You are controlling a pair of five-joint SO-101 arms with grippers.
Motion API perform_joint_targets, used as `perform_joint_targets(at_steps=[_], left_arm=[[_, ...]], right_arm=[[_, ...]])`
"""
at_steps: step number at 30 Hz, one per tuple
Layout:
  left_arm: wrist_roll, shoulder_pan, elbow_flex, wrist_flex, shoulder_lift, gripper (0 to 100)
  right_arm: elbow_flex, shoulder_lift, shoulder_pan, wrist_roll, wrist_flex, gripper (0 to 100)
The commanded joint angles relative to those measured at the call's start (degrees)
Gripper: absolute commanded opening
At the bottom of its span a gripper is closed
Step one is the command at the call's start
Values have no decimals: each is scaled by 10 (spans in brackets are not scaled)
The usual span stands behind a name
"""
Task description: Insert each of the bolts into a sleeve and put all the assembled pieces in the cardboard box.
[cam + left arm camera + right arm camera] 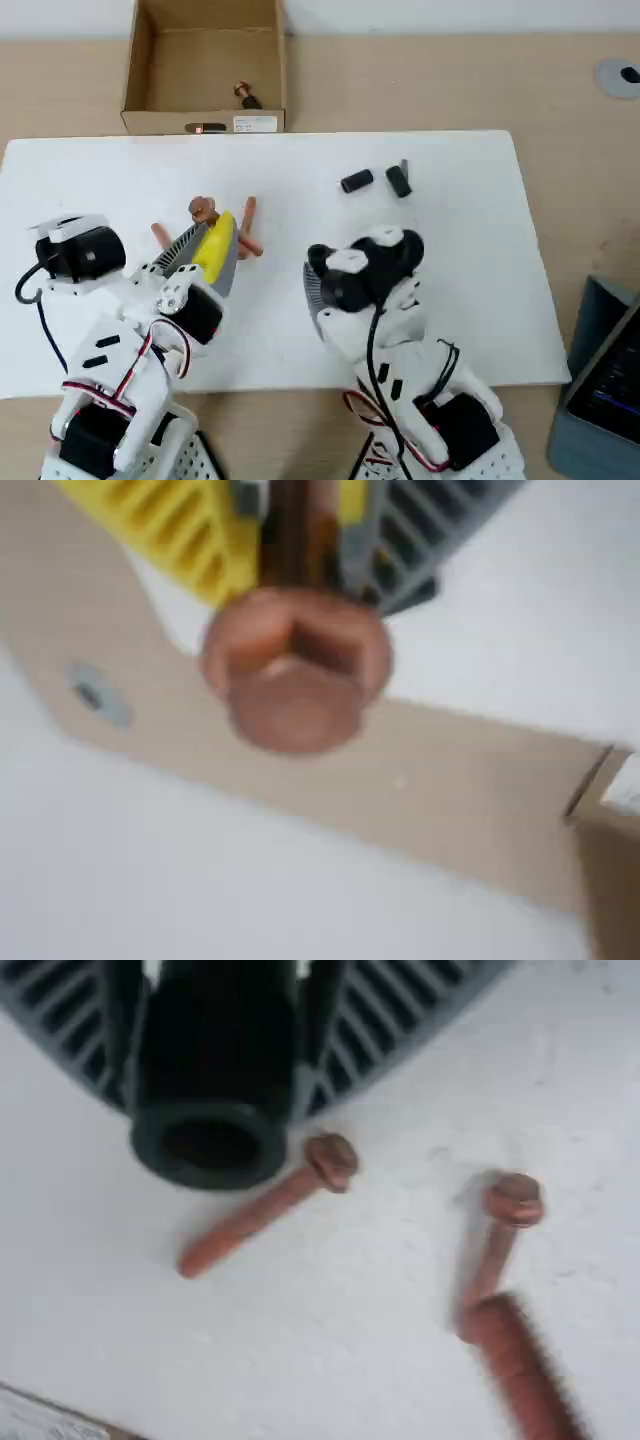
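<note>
My left gripper (212, 243), with one yellow and one grey finger, is shut on a copper bolt (203, 210) held above the white mat; its hex head (295, 670) faces the left wrist camera. Around it, three loose bolts lie on the mat (247, 214) (160, 235) (251, 246). My right gripper (313, 285) is shut on a black sleeve (215, 1090), whose open end hangs over two lying bolts (260, 1210) (500, 1230). Two more black sleeves (356, 181) (398, 181) rest further back. The cardboard box (135, 70) holds one assembled piece (245, 96).
The white mat (470, 300) covers most of the wooden table. A grey round fitting (618, 76) sits at the far right corner and a dark device (605, 390) stands off the mat's right edge. Open mat lies between the arms and to the right.
</note>
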Motion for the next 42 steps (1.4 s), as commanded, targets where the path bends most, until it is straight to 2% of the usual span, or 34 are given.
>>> perform_joint_targets(at_steps=[1,10,15,19,25,33,42], left_arm=[[3,5,-10,-46,-6,2],[4,18,-52,-47,-6,2],[4,91,-91,26,-5,2],[1,103,-94,62,-5,2],[-1,103,-84,59,-5,2],[-1,103,-32,-2,-5,2],[-16,102,-16,0,-5,2]], right_arm=[[5,-37,-26,29,-15,9],[30,-53,-58,100,-20,9],[31,-53,-59,144,-45,9],[28,-53,-59,158,-46,9],[10,-53,-60,161,-49,9],[-3,-53,-87,194,-48,9],[-3,-53,-85,194,-48,9]])
